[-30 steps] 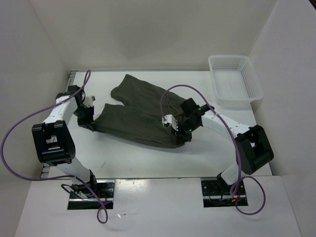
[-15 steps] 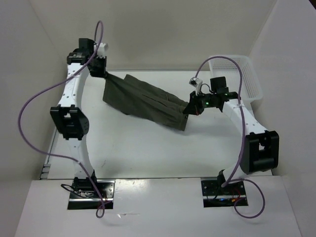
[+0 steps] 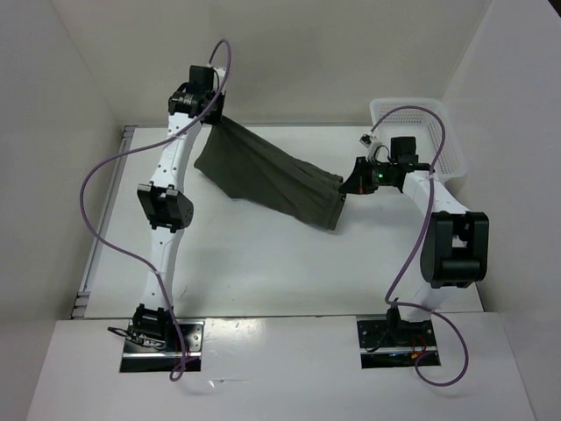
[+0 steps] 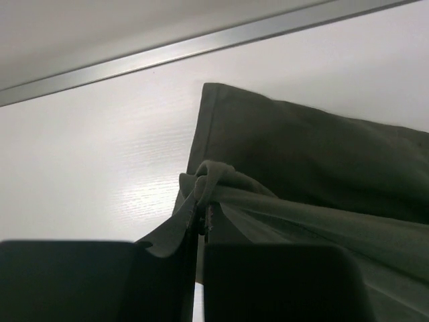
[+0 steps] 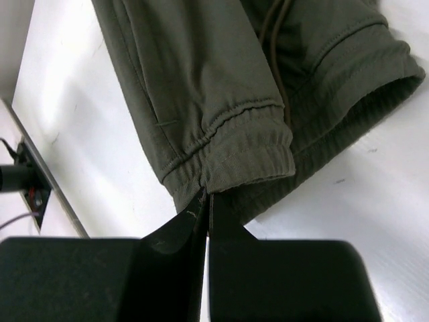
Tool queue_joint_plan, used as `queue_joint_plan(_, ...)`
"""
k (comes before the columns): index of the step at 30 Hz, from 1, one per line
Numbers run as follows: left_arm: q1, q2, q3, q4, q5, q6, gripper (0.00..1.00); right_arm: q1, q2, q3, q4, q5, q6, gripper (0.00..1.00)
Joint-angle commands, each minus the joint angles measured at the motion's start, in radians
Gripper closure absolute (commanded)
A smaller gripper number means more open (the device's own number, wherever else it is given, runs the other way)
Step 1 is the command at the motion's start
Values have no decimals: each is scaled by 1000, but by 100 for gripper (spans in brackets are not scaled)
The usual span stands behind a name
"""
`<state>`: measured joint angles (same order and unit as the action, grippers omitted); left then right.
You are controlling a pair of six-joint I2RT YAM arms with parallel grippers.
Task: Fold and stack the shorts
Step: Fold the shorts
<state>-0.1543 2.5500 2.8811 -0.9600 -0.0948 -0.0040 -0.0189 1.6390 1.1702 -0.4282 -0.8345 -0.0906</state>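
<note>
One pair of shorts [image 3: 272, 175] is hanging stretched over the table [image 3: 263, 263], long axis running from far left toward the right, near the basket [image 3: 443, 153]. Left gripper [image 3: 210, 116] is pinching a bunched end; right gripper [image 3: 344, 187] is pinching the elastic band [image 5: 248, 154]. Only the right wrist view is showing a drawstring [image 5: 273, 30].
</note>
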Motion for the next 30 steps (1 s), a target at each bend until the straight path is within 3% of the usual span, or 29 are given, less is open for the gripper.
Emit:
queue_joint_plan(1, 25, 53, 37, 70, -134, 4, 100, 2, 41, 51, 92, 21, 70, 99)
queue_joint_plan(10, 25, 180, 142, 133, -177, 4, 97, 2, 189, 232, 149, 120, 230, 99)
queue_joint_plan(16, 25, 275, 237, 216, -210, 4, 91, 2, 277, 342, 140, 340, 307, 99)
queue_joint_plan(18, 25, 285, 237, 254, -210, 4, 88, 2, 291, 351, 131, 450, 336, 93)
queue_joint_plan(20, 25, 312, 237, 277, -220, 4, 74, 2, 301, 362, 120, 498, 347, 69)
queue_joint_plan(21, 25, 312, 248, 286, -220, 4, 65, 2, 301, 377, 120, 499, 347, 47)
queue_joint_plan(22, 25, 325, 248, 299, -233, 4, 52, 2, 312, 405, 120, 499, 347, 36)
queue_joint_plan(23, 25, 325, 248, 299, -233, 4, 28, 2, 312, 422, 120, 499, 347, 32)
queue_joint_plan(27, 25, 305, 248, 287, -244, 4, 0, 36, 300, 515, 109, 518, 324, 31)
queue_joint_plan(30, 39, 231, 248, 258, -226, 4, 0, 63, 263, 540, 77, 545, 298, 31)
